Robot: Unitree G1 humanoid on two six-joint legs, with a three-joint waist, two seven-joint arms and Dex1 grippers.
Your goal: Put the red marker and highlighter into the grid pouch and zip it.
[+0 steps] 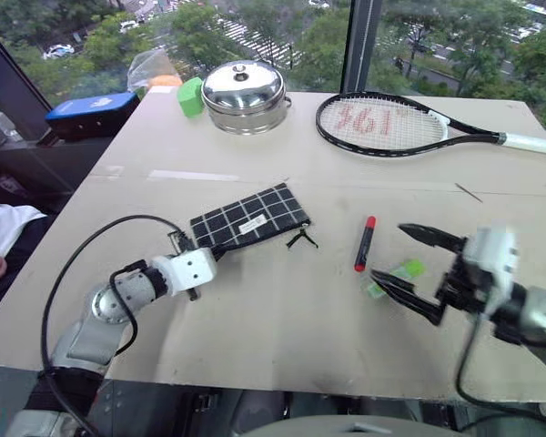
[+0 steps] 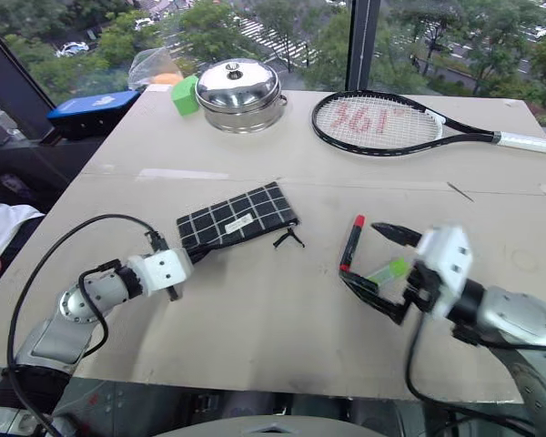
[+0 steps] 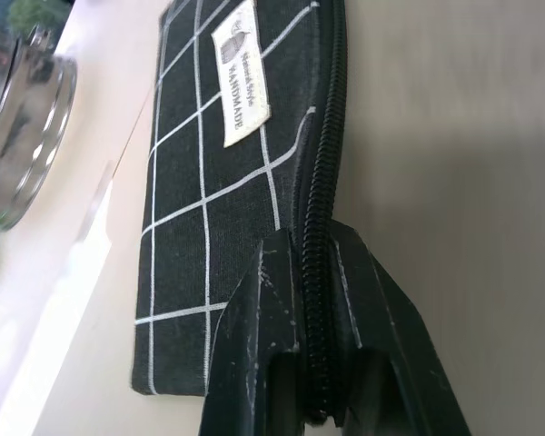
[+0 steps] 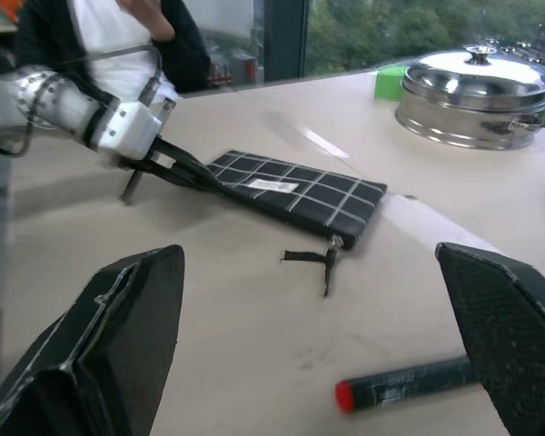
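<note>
The grid pouch (image 1: 250, 218) lies flat on the table, black with white lines and a white label (image 3: 239, 73). Its zipper pull (image 1: 300, 238) trails off the right end. My left gripper (image 3: 309, 241) is shut on the pouch's zipper edge at the near left corner. The red marker (image 1: 365, 243) lies right of the pouch, red cap pointing away. Beside it the light-green highlighter (image 1: 408, 269) shows between the spread fingers of my right gripper (image 1: 387, 250). That gripper hovers open above the table and holds nothing. In the right wrist view the marker (image 4: 404, 386) lies between its fingers.
A tennis racket (image 1: 391, 123) lies at the far right. A steel lidded pot (image 1: 246, 96) and a green block (image 1: 190, 96) stand at the back. A blue box (image 1: 91, 111) sits off the far left corner. A person's white sleeve (image 1: 0, 232) shows at the left.
</note>
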